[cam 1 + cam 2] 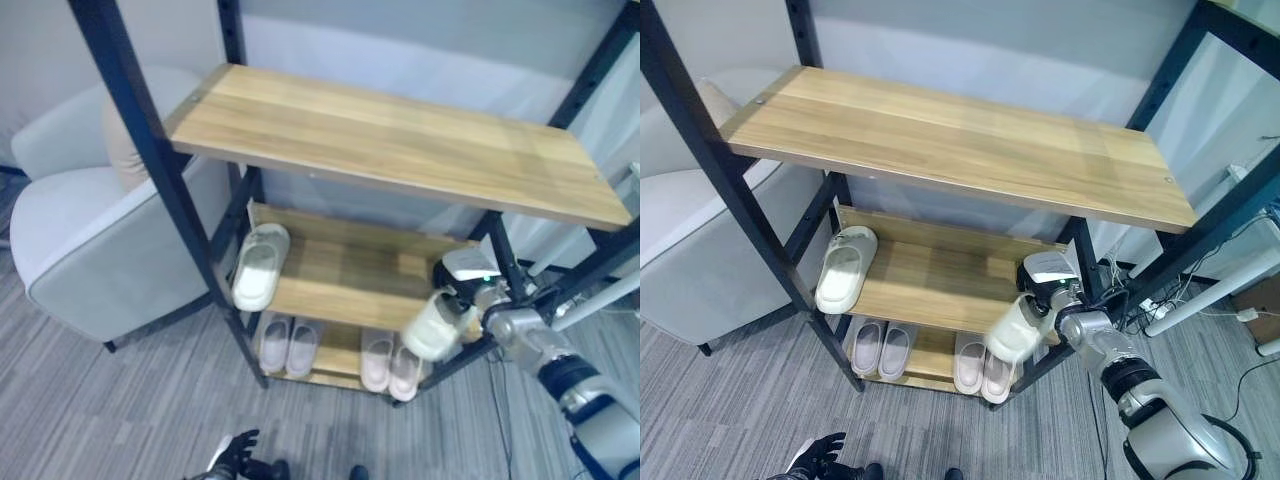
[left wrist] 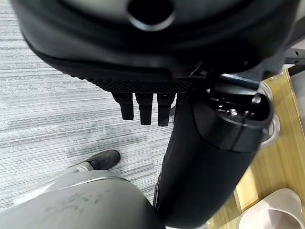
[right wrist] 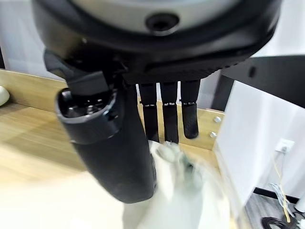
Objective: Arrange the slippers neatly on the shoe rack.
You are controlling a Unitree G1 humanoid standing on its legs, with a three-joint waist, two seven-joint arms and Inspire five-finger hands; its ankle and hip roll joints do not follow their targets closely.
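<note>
The right hand [image 1: 1055,300] has its fingers [image 3: 164,121] and thumb clamped on a cream slipper [image 1: 1012,332], which hangs just below them at the middle shelf's [image 1: 930,285] front edge. It looks light, soft foam, likely to flex, so I'd grip across the strap. Left hand [image 1: 235,455] hangs low, fingers loosely open; no print legible.

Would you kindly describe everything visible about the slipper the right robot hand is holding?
The held slipper is pale cream, smooth and soft-looking like foam, with a rounded end and a thick sole. It is off the shelf, tilted, at the front right corner of the rack's middle shelf, above the pair on the bottom shelf. The right robot hand grips its upper end. Its far end hangs free. In the wrist view it appears as a blurred pale mass beneath the fingers.
</note>
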